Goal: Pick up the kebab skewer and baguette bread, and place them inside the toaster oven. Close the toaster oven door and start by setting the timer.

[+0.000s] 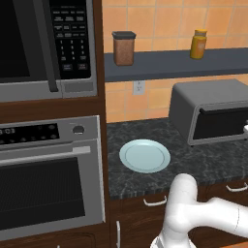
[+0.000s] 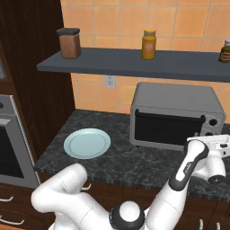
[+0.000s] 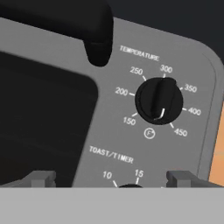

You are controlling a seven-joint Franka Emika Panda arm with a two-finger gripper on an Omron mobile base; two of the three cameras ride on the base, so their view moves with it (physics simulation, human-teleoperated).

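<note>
I see my gripper (image 3: 111,178) spread wide, empty, before the grey metal toaster oven (image 2: 177,114); its timer knob is cut off. A pale round plate (image 1: 145,155) sits nearby.

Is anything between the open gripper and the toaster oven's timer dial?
Nothing visible. In the hand view the gripper sits right before the timer dial, fingertips spread either side, on the toaster oven whose door is closed.

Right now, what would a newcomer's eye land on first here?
Probably the toaster oven on the dark counter, its door shut. The open claw sits right at its control panel, straddling the toast/timer dial below the temperature knob. A pale blue plate lies bare to the oven's left.
</note>
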